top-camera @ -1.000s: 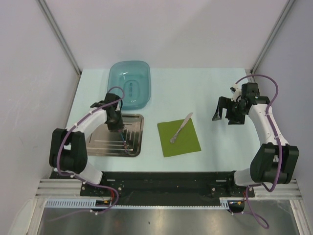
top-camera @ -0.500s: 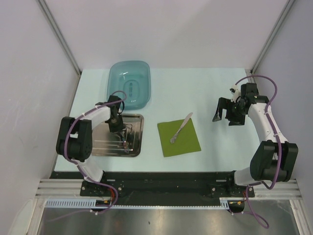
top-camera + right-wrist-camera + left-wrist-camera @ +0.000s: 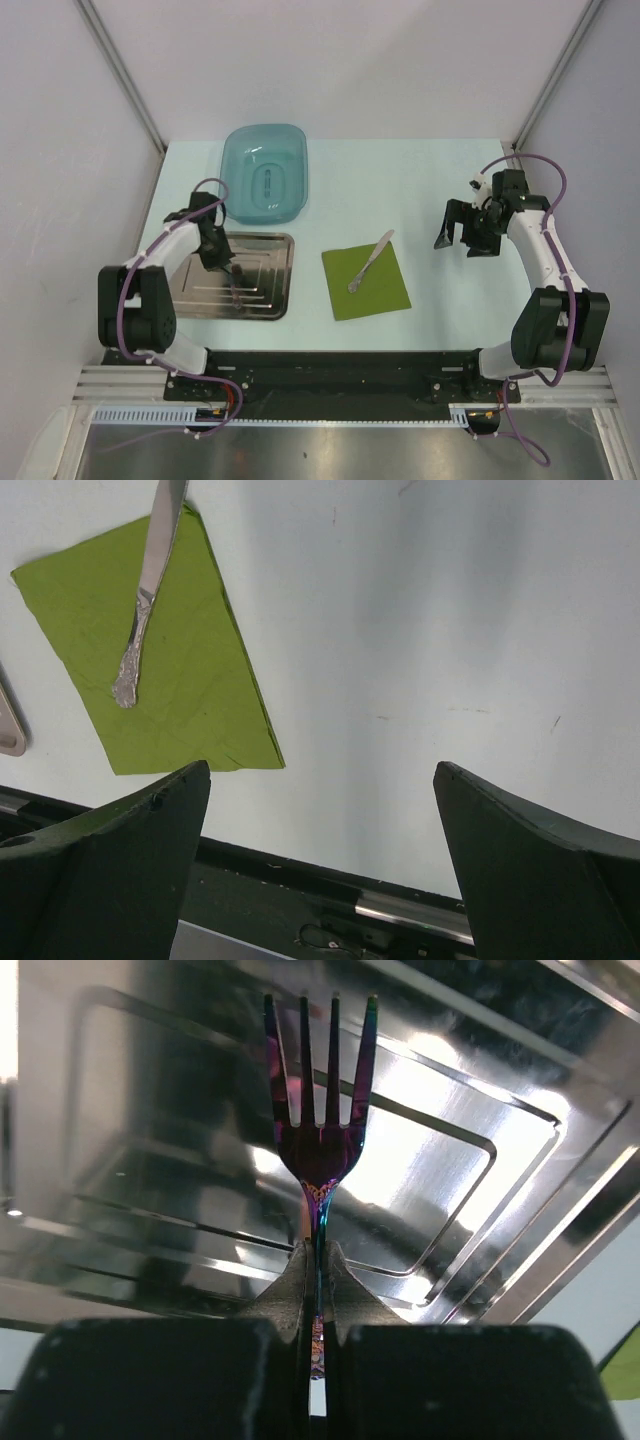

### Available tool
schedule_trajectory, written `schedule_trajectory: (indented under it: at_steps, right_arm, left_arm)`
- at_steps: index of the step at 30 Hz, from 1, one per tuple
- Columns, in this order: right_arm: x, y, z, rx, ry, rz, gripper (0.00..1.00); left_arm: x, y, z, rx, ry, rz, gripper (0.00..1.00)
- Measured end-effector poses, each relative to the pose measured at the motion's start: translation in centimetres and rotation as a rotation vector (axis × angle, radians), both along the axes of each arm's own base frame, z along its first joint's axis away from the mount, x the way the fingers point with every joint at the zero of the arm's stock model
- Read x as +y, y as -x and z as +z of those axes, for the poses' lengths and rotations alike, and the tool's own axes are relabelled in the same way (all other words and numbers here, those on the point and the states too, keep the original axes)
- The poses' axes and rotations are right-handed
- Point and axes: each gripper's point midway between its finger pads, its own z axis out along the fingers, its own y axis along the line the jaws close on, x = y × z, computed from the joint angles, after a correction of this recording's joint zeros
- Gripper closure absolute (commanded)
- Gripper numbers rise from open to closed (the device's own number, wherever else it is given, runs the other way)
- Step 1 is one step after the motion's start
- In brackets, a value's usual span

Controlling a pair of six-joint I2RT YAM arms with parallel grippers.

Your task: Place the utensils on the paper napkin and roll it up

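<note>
Pale blue tabletop (image 3: 400, 180) between white walls; on it sits a steel tray (image 3: 272, 252), with a teal basin (image 3: 265, 185) just behind it and a green napkin (image 3: 368, 282) just to the tray's right. A knife (image 3: 370, 262) lies slantwise on the napkin, its tip past the far edge.

From above, the left gripper (image 3: 222, 260) is too small to show its hold; the left wrist view settles it. The fingers (image 3: 345, 1295) are pressed together on the handle of a fork (image 3: 320, 1110), its purple-tinted tines pointing away over the tray floor (image 3: 450, 1160); whether it touches the steel I cannot tell. Only the right wrist view shows the right gripper (image 3: 322, 770) close up, spread wide and holding nothing.

The left arm bends at the elbow, its wrist over the tray's left half, pointing down; the right arm reaches well right of the tray, beyond the napkin, with its gripper above bare table.
</note>
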Motion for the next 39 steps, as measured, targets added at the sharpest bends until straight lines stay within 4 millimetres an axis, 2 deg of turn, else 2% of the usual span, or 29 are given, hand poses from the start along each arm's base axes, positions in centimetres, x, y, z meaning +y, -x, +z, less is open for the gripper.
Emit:
schedule_trajectory:
  at_steps: [2, 4, 7, 9, 12, 16, 19, 21, 23, 27, 30, 33, 39]
  right_arm:
    - [0.1, 0.0, 0.3, -0.009, -0.005, 0.003, 0.0]
    - [0.2, 0.1, 0.8, -0.026, -0.01, 0.006, 0.0]
    - [0.4, 0.2, 1.7, -0.06, -0.017, 0.011, 0.0]
    - [0.5, 0.3, 2.2, -0.079, -0.019, 0.013, 0.0]
    - [0.6, 0.3, 2.6, -0.092, -0.023, 0.016, 0.0]
    - [0.7, 0.4, 2.6, -0.09, -0.03, 0.018, 0.0]
    - [0.8, 0.4, 2.6, -0.09, -0.035, 0.02, 0.0]
    - [0.8, 0.4, 2.6, -0.091, -0.037, 0.021, 0.0]
    - [0.8, 0.4, 2.6, -0.092, -0.037, 0.021, 0.0]
    - [0.7, 0.3, 2.6, -0.093, -0.036, 0.016, 0.0]
    - [0.4, 0.3, 2.5, -0.092, -0.036, 0.008, 0.0]
    - [0.2, 0.1, 2.2, -0.081, -0.037, 0.0, 0.0]
    - [0.1, 0.1, 1.2, -0.047, -0.041, -0.004, 0.0]
  left_arm:
    - [1.0, -0.3, 1.6, -0.054, -0.006, 0.017, 1.0]
    - [1.2, -0.6, 3.3, -0.117, 0.003, 0.004, 1.0]
    - [0.1, -1.3, 6.3, -0.222, 0.034, -0.061, 1.0]
    - [-1.4, -2.3, 8.8, -0.301, 0.049, -0.137, 1.0]
    - [-5.3, -3.9, 12.6, -0.412, 0.064, -0.297, 1.0]
    - [-13.9, -4.3, 17.5, -0.544, 0.1, -0.588, 1.0]
    - [-20.6, -3.8, 19.1, -0.589, 0.131, -0.781, 1.0]
    - [-24.1, -3.5, 18.6, -0.577, 0.143, -0.879, 1.0]
    - [-27.3, -3.2, 17.1, -0.538, 0.16, -0.954, 1.0]
    - [-31.0, -2.6, 12.5, -0.424, 0.165, -1.036, 1.0]
    - [-32.5, -1.9, 9.4, -0.341, 0.162, -1.065, 1.0]
    - [-34.0, -1.7, 7.3, -0.284, 0.171, -1.075, 1.0]
    - [-35.9, -1.4, 5.7, -0.223, 0.213, -1.059, 1.0]
